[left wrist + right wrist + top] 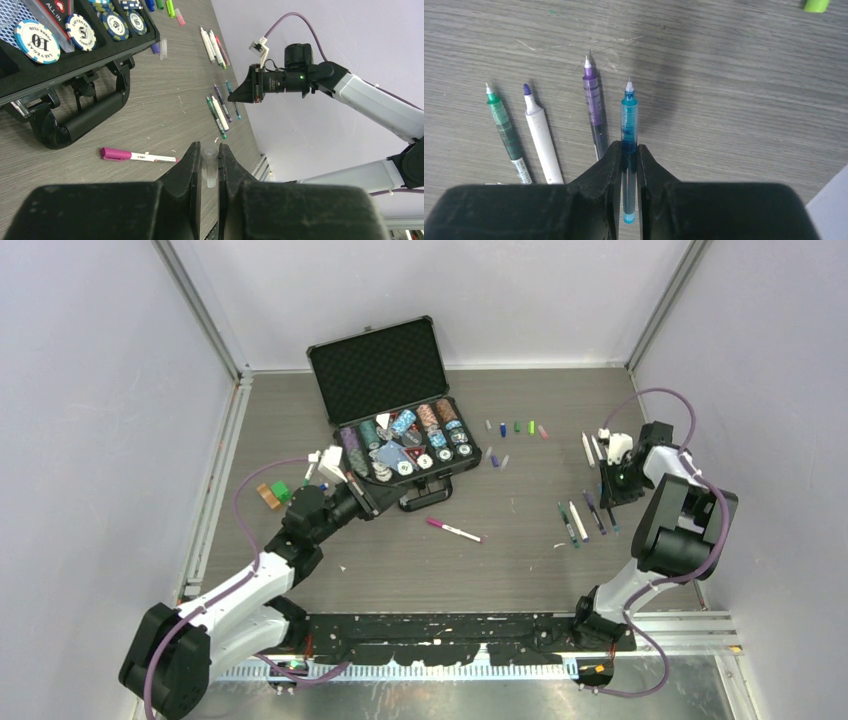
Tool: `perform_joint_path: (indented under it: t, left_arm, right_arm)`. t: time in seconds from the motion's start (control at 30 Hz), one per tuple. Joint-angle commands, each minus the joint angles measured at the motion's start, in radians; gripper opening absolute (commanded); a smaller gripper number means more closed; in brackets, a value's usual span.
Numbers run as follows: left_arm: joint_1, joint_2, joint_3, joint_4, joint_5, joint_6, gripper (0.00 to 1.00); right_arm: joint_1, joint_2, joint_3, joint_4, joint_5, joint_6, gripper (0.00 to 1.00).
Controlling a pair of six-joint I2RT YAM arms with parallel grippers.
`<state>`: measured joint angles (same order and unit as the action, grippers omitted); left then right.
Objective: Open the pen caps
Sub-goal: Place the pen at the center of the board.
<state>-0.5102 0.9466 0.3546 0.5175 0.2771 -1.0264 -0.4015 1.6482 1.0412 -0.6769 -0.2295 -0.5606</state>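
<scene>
My left gripper (372, 500) (209, 148) hangs above the table, in front of the case, shut on a clear pen cap (211, 167). My right gripper (612, 492) (628, 148) is shut on an uncapped blue pen (629, 115), low over the table. Beside it lie uncapped purple (593, 107), white (542, 142) and green (505, 134) pens. A capped magenta pen (455, 530) (137, 156) lies mid-table. Three more pens (591, 448) lie at the far right. Several loose pen caps (517, 427) lie in a row right of the case.
An open black case (378, 368) with poker chips (405, 440) stands at the back centre, its handle (82, 120) facing the arms. Small orange and green pieces (274, 493) lie at the left. A lime cap (816, 4) lies ahead of the right gripper. Walls enclose the table.
</scene>
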Motion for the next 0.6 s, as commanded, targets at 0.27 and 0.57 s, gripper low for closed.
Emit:
perform_joint_path:
  t: [0.27, 0.57]
  left_arm:
    - [0.003, 0.013, 0.007, 0.003, 0.026, 0.024, 0.0]
    - [0.002, 0.056, 0.025, 0.008, 0.052, 0.019, 0.0]
  right_arm:
    - [-0.003, 0.102, 0.067, 0.024, 0.002, -0.018, 0.24]
    - [-0.004, 0.077, 0.072, 0.009, -0.013, -0.012, 0.31]
